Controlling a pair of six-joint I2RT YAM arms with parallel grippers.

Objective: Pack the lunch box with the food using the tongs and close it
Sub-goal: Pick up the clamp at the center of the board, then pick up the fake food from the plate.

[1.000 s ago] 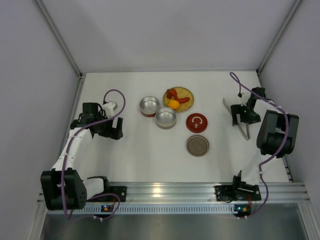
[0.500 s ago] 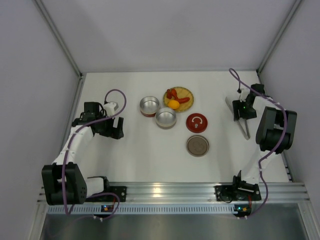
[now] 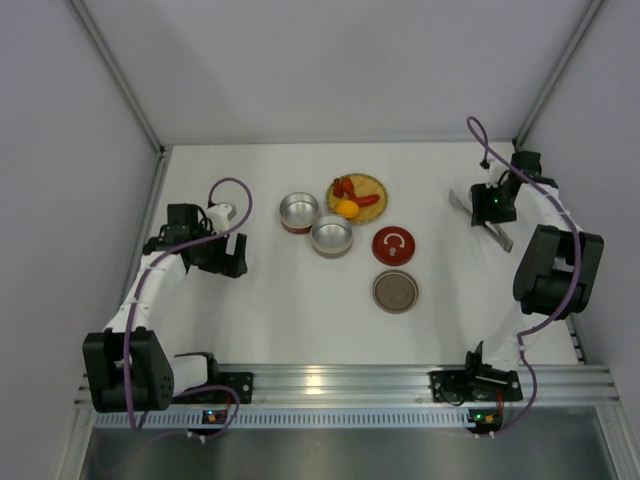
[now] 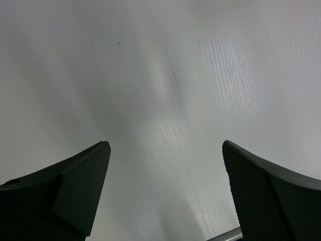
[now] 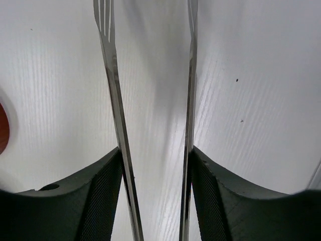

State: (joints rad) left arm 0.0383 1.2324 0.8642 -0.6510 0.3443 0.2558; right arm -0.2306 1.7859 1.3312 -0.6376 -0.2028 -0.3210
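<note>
The slim silver tongs (image 5: 114,85) run between the fingers of my right gripper (image 5: 156,150), one thin arm against each pad, so the gripper is shut on them. From above, the right gripper (image 3: 492,203) sits at the far right of the table with the tongs (image 3: 500,235) poking out beneath it. The food, an orange ball (image 3: 347,208) and red pieces (image 3: 345,187), lies on a woven yellow plate (image 3: 378,183). Two open round tins (image 3: 298,212) (image 3: 332,236) of the lunch box stand beside the plate. My left gripper (image 4: 165,145) is open over bare table at the left.
A red lid (image 3: 393,245) with a white handle and a grey-brown lid (image 3: 395,291) lie in front of the plate. Grey walls close in the table on the left, right and far sides. The aluminium rail (image 3: 330,385) with the arm bases runs along the near edge.
My right gripper has closed on the tongs and moved toward the far wall, and the tongs have shifted with it. The left arm has barely moved.
</note>
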